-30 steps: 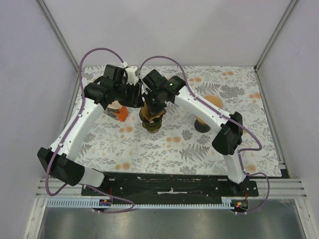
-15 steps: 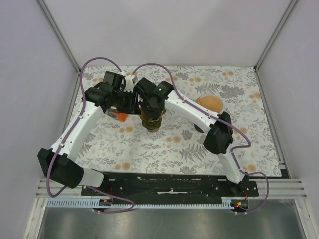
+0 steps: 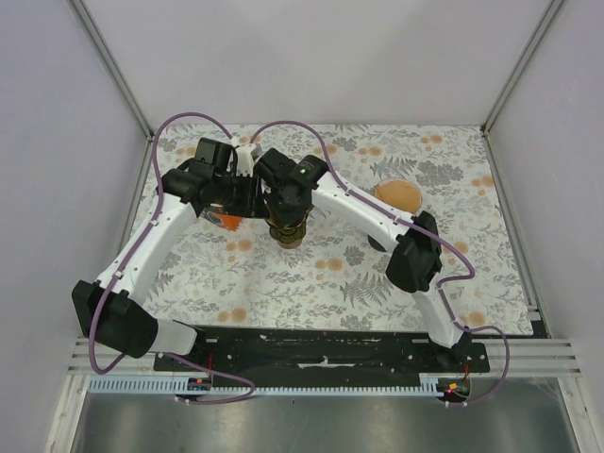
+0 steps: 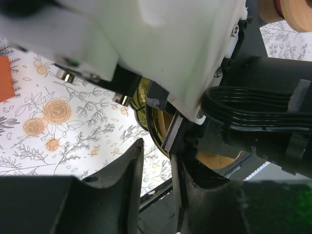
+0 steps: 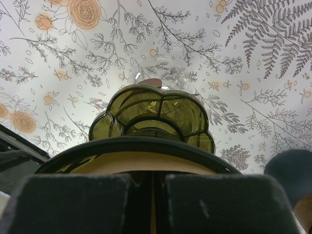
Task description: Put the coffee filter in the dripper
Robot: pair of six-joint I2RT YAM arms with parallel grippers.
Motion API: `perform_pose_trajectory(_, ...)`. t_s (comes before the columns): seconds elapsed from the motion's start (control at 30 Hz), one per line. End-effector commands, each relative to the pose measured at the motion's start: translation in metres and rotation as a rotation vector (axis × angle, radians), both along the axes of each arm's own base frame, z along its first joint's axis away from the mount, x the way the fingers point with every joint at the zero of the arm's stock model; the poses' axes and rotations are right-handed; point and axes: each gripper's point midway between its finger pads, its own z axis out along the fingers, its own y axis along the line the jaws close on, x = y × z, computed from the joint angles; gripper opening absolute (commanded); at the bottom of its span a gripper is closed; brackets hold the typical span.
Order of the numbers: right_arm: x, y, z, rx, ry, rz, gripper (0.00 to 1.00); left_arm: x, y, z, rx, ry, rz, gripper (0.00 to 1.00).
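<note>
The dripper (image 3: 288, 231) is green scalloped glass with a dark rim and stands mid-table. In the right wrist view the dripper (image 5: 151, 114) sits just beyond my fingers, with the tan coffee filter (image 5: 141, 165) lying inside its rim. My right gripper (image 5: 152, 195) is shut on a thin tan edge of that filter; from above, the right gripper (image 3: 286, 206) hovers right over the dripper. My left gripper (image 3: 253, 196) is at the dripper's left side. In its wrist view the left gripper (image 4: 158, 170) is open with a narrow empty gap, one finger close beside the dripper's rim (image 4: 155, 127).
An orange object (image 3: 224, 218) lies under the left arm, left of the dripper. A round brown disc on a dark stand (image 3: 400, 195) sits to the right, and the stand's dark base (image 5: 287, 168) shows at the right wrist view's edge. Grey walls enclose the floral tabletop (image 3: 311, 283).
The left gripper's jaws have narrowed. Both wrists have moved slightly lower at the dripper; the right gripper has stayed shut.
</note>
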Motion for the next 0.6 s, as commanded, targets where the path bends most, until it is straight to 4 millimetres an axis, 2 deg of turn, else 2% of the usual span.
perform_pose_trajectory(0.0,-0.020,0.009,-0.028,-0.035,0.055,0.108,0.00,0.010,-0.011,-0.004,-0.029,-0.046,-0.031,0.33)
perform_pose_trajectory(0.07,-0.023,0.012,-0.023,-0.013,0.062,0.132,0.00,0.009,-0.011,-0.008,-0.029,-0.038,-0.035,0.29)
perform_pose_trajectory(0.17,-0.020,0.016,-0.006,0.023,0.031,0.149,0.00,0.008,-0.010,-0.013,-0.020,-0.031,-0.035,0.24)
perform_pose_trajectory(0.33,-0.019,0.020,0.012,0.072,0.009,0.183,0.00,0.008,-0.004,-0.015,0.007,-0.037,-0.027,0.21)
perform_pose_trajectory(0.47,-0.016,0.026,0.038,0.153,-0.016,0.197,0.00,0.008,-0.003,-0.012,0.011,-0.042,-0.030,0.13)
perform_pose_trajectory(0.57,-0.013,0.030,0.061,0.227,-0.056,0.215,0.07,0.007,-0.004,-0.009,0.010,-0.047,-0.036,0.11)
